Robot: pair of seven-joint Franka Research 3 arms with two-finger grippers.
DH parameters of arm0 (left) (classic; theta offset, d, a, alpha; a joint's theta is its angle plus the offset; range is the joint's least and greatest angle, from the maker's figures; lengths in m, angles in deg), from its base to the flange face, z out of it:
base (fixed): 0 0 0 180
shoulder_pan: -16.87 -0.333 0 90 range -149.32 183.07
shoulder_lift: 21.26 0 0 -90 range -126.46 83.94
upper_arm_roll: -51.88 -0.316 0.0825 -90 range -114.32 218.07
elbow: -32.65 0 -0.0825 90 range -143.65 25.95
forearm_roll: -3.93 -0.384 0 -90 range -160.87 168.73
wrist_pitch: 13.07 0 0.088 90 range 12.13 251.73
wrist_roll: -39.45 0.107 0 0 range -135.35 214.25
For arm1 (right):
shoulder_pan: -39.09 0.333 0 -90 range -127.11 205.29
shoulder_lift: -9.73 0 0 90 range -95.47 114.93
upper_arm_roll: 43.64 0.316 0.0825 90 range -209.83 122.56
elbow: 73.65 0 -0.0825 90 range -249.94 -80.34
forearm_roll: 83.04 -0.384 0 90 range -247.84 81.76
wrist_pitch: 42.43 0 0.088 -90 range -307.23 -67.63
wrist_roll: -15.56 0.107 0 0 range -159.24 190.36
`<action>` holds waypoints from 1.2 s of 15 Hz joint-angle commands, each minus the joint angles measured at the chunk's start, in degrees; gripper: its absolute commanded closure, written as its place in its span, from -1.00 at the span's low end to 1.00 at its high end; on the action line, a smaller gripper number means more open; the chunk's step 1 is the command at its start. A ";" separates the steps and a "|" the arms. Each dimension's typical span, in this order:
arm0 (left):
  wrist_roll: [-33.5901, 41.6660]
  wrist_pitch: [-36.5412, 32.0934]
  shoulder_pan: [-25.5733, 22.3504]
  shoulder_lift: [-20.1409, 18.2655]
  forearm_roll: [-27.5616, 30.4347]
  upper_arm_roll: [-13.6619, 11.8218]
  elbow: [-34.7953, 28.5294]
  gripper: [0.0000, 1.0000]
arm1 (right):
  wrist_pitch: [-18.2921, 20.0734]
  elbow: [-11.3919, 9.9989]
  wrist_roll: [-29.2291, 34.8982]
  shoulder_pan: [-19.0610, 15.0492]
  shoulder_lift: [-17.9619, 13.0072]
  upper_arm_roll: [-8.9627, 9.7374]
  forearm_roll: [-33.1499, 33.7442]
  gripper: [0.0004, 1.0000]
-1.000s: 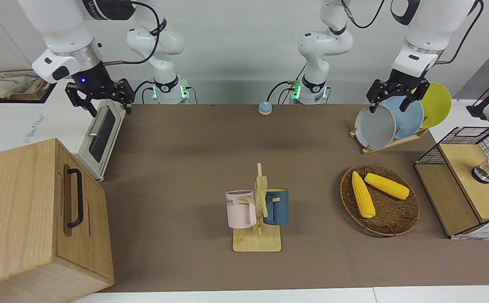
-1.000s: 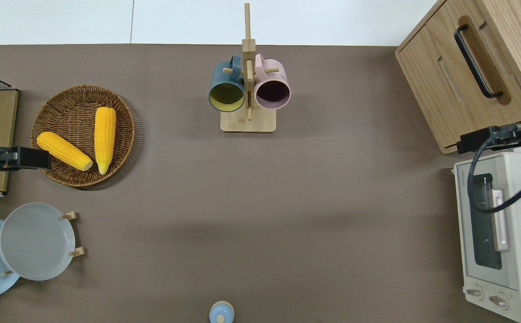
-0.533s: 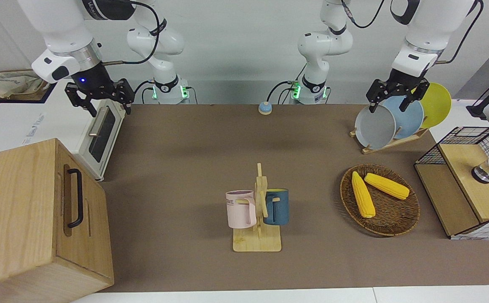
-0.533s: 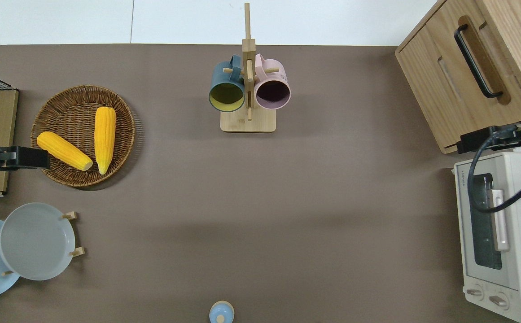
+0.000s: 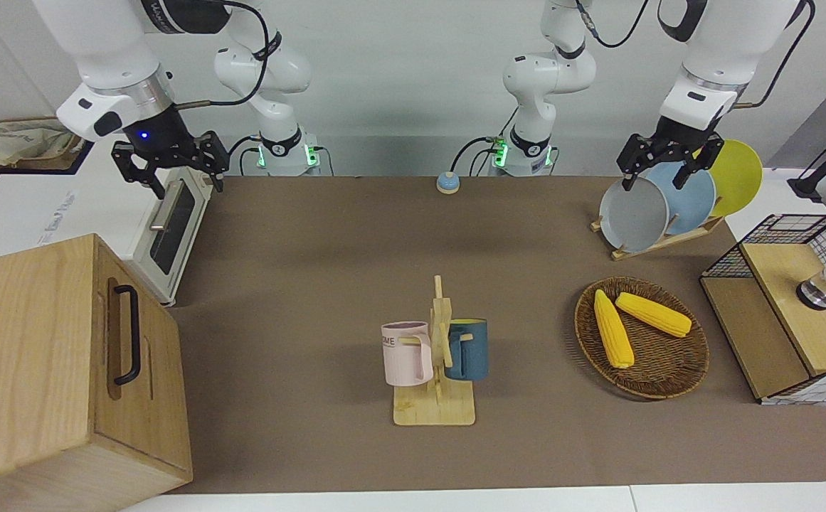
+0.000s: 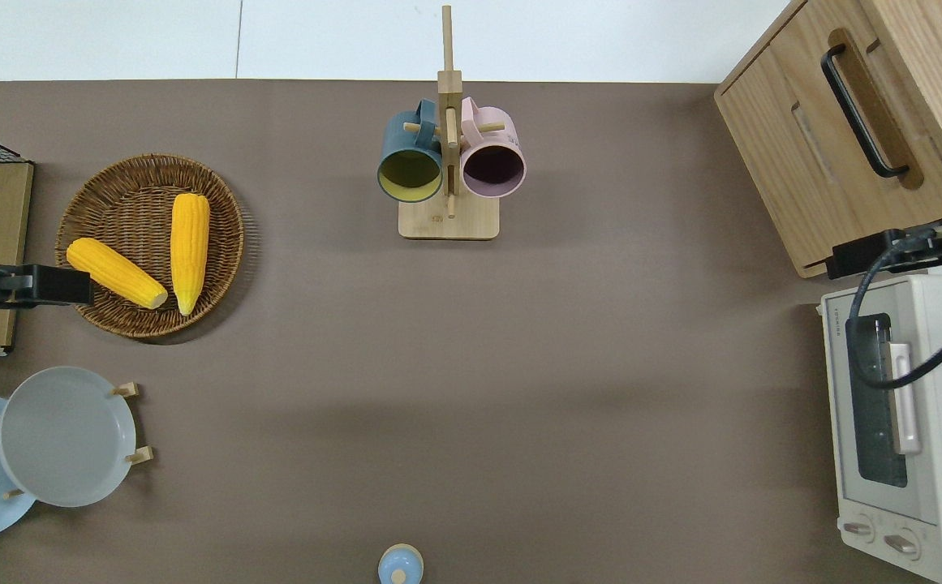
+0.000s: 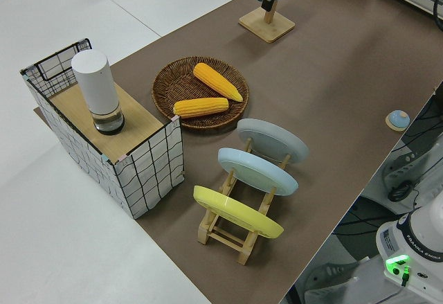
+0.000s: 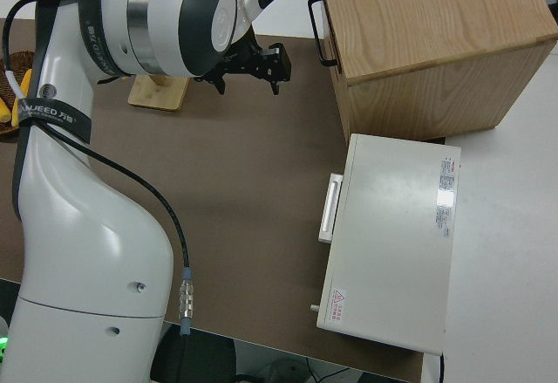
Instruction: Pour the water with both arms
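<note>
Starting from where things lie, you have both arms up in the air with nothing in them. The left gripper [image 5: 655, 179] has its fingers spread apart, and so does the right gripper [image 5: 188, 185]. From straight above, the left one shows over the rim of the wicker basket [image 6: 225, 212] at ten o'clock on the mat, and the right one over the gap between the wooden cabinet [image 6: 795, 162] at two o'clock and the toaster oven [image 6: 925, 487] at four.

Your vessels are at twelve o'clock, farthest from the robots: a pink mug [image 5: 404, 355] and a blue mug [image 5: 471, 350], each hung by its handle on a peg of the wooden rack [image 5: 434, 411], one on either side of the post. No water shows in either.

Both mugs look hard, glazed and breakable, so expect them to be stiff, a little slick and moderately heavy. You would probably do best pinching the wall at the rim or spanning the body, then sliding the handle along its peg before lifting clear, since a sideways tug could tip the light rack.
</note>
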 commanded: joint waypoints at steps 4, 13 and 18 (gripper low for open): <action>1.18 -0.68 -0.71 -0.28 -0.72 -0.58 0.31 -0.98 | -5.12 -0.85 -1.53 3.55 -0.38 0.69 -0.18 -0.97; 11.73 0.46 -0.80 1.03 -0.90 -9.62 0.31 -0.99 | -27.96 -14.64 -1.27 8.82 -3.89 1.22 -3.08 -0.97; 22.01 2.31 -0.80 3.14 0.51 -17.79 1.53 -0.99 | -44.40 -24.58 0.40 13.83 -5.74 1.22 -2.12 -0.97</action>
